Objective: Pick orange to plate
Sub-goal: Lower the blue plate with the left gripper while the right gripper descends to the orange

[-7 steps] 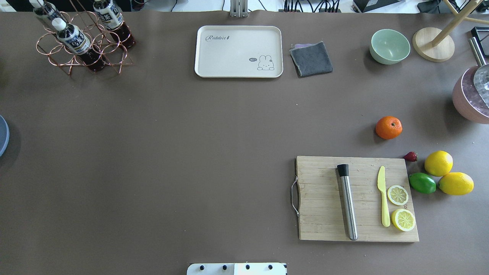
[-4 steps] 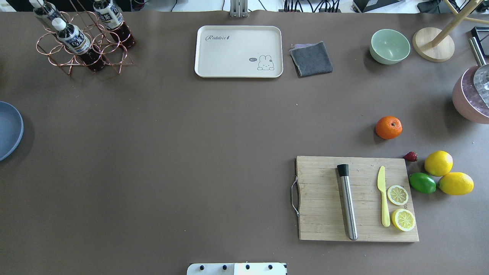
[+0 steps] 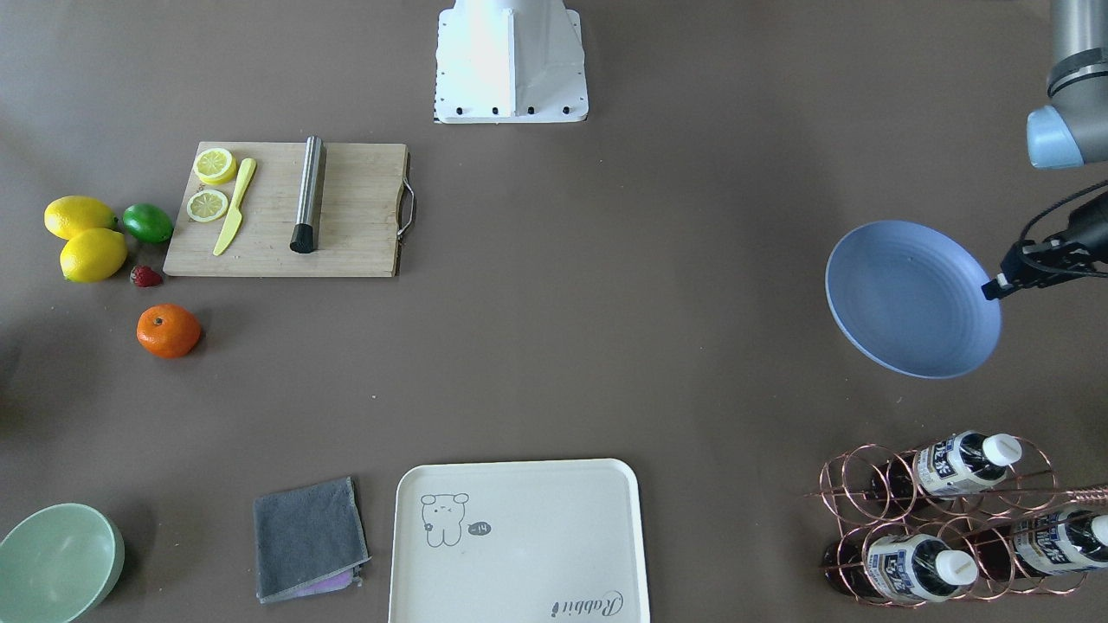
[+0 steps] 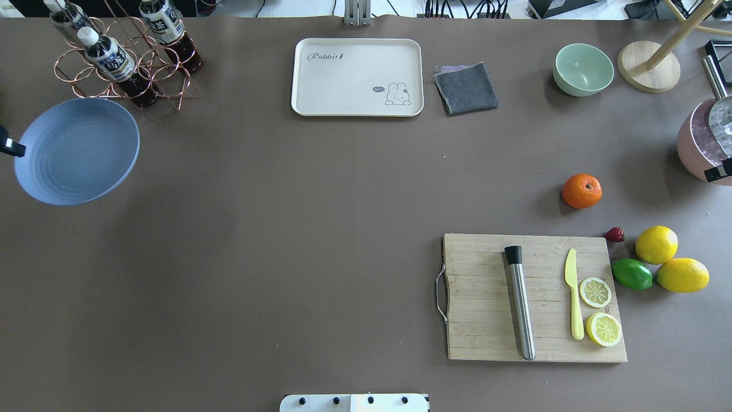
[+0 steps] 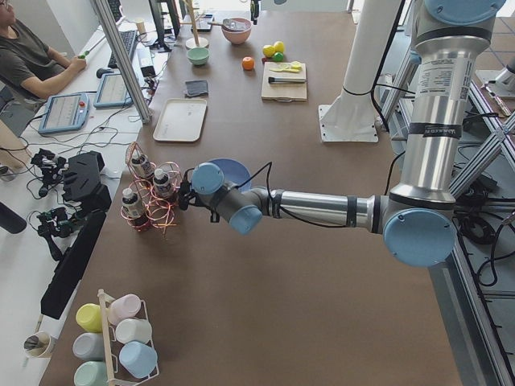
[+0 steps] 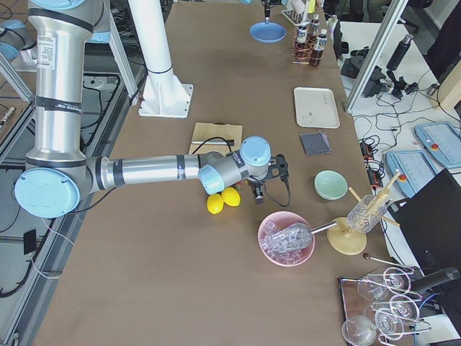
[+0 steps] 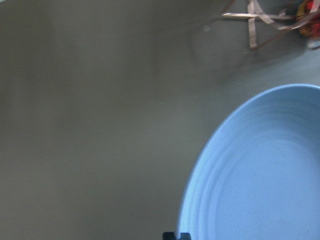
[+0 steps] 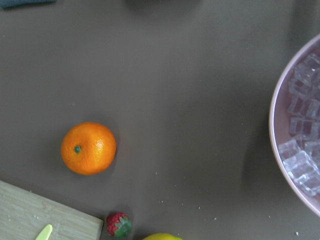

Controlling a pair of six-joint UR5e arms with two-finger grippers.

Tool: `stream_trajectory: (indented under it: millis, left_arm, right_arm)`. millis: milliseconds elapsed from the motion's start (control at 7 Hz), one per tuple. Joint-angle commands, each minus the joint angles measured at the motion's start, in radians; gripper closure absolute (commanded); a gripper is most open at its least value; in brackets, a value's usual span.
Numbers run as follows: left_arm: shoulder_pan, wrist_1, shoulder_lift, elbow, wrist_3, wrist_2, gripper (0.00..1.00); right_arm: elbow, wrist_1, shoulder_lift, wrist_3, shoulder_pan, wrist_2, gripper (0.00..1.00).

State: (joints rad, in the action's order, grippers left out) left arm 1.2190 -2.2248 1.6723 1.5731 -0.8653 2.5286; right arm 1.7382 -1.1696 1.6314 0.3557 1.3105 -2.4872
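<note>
The orange lies on the brown table just beyond the cutting board, and it also shows in the front view as the orange and under the right wrist camera as the orange. Far to the left, the pale blue plate hangs tilted above the table, with my left gripper shut on its rim. The front view shows the same grip, left gripper on plate. Only a tip of my right gripper shows at the right edge, well right of the orange; its jaws are hidden.
A wooden cutting board carries a steel muddler, a yellow knife and two lemon slices. Two lemons, a lime and a strawberry lie right of it. A pink ice bowl, green bowl, cream tray and bottle rack stand around.
The plate has come in from the left edge toward the bottle rack, carried by my left gripper. A tip of the right gripper has appeared at the right edge. The orange has not moved.
</note>
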Motion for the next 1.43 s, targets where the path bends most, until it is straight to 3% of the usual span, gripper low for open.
stream_trajectory:
  millis: [0,143,429,714,1286]
  left_arm:
    - [-0.288,-0.001,0.088,0.19,-0.454,-0.2,1.0]
    - [-0.417,0.004,0.184,0.179,-0.565,-0.323,1.0]
    - [-0.57,0.004,0.286,0.127,-0.673,-0.497,1.0]
    - [-0.628,0.004,0.372,0.043,-0.71,-0.579,1.0]
    - [-0.739,0.004,0.376,0.036,-0.732,-0.688,1.0]
  right_arm:
    - [-0.086,-0.002,-0.187,0.15,-0.142,0.101,0.0]
    - [-0.123,-0.004,-0.259,0.198,-0.227,0.184,0.0]
    - [-0.144,-0.004,-0.285,0.236,-0.322,0.257,0.0]
    - [-0.175,0.001,-0.275,0.236,-0.372,0.309,0.0]
    - [-0.172,0.004,-0.229,0.229,-0.376,0.297,0.02]
